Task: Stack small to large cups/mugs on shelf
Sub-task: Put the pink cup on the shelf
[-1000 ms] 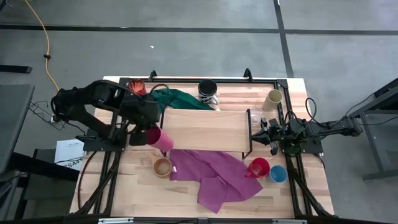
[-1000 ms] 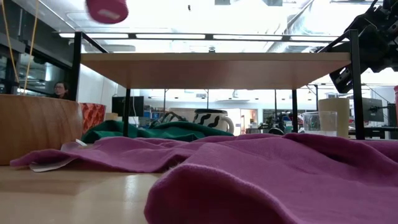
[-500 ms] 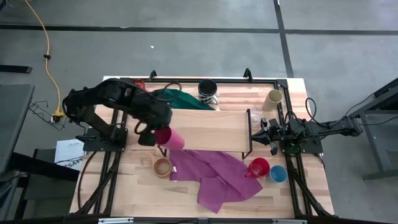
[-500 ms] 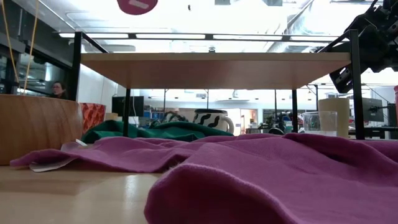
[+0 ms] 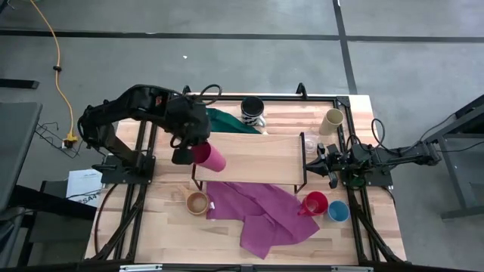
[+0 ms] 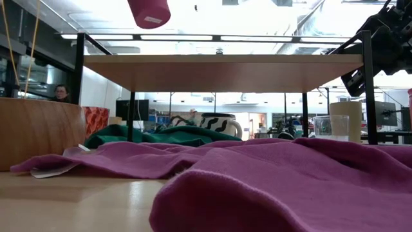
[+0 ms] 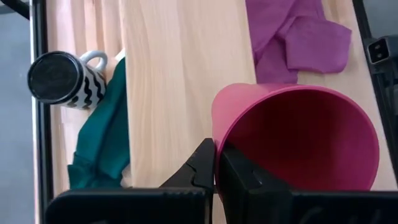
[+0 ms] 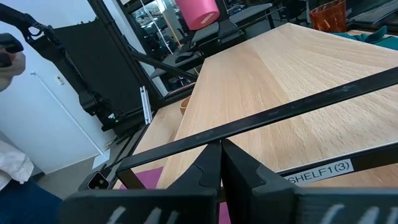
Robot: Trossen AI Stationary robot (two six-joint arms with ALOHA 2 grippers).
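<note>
The left gripper (image 7: 214, 163) has its fingers clamped on the rim of the magenta cup (image 5: 207, 156), held in the air above the near-left end of the shelf (image 5: 257, 155), a bare light-wood board on black legs. The right gripper (image 8: 221, 155), fingers together, waits just off the shelf's other end. A purple cloth (image 5: 261, 215) sprawls over the slatted tabletop (image 5: 170, 227); grey floor lies beyond.

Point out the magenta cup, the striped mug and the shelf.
magenta cup (image 7: 311, 134), left wrist view, inner wall.
striped mug (image 5: 252, 110), high view, its dark opening.
shelf (image 5: 257, 155), high view, bare board top.
</note>
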